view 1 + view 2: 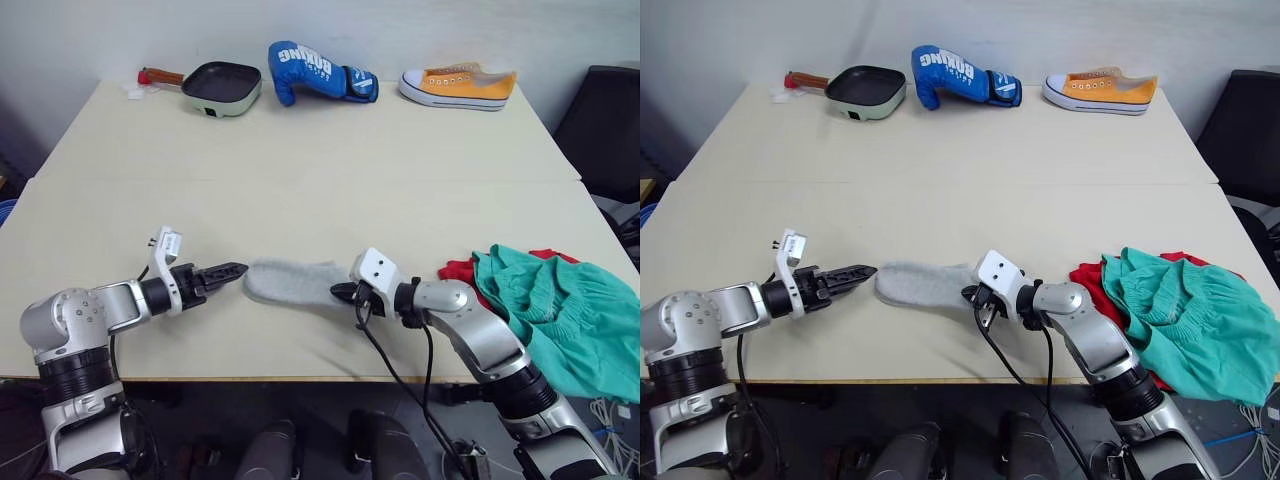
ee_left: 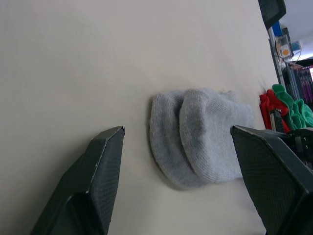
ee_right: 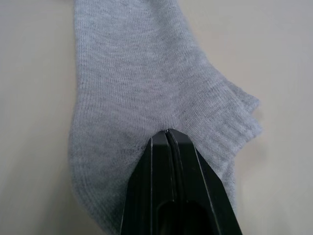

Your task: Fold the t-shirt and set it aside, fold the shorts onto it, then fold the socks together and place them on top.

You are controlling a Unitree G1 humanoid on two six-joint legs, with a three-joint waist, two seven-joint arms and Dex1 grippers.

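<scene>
The two light grey socks [image 1: 295,283] lie stacked on the table near its front edge, toes pointing to my left. My right gripper [image 1: 340,292] is at their cuff end, shut on the socks, with the fabric [image 3: 137,73] puckered at its tips. My left gripper [image 1: 235,270] is open, level with the toe end [image 2: 205,137] and just short of it. At the right, the teal-green shorts [image 1: 560,310] lie bunched on the red t-shirt [image 1: 458,268], of which small parts show.
Along the table's far edge sit a small pan [image 1: 220,86], a blue boxing glove [image 1: 315,70] and a yellow shoe [image 1: 458,86]. A black chair [image 1: 610,120] stands beyond the right side. A seam [image 1: 300,180] runs across the tabletop.
</scene>
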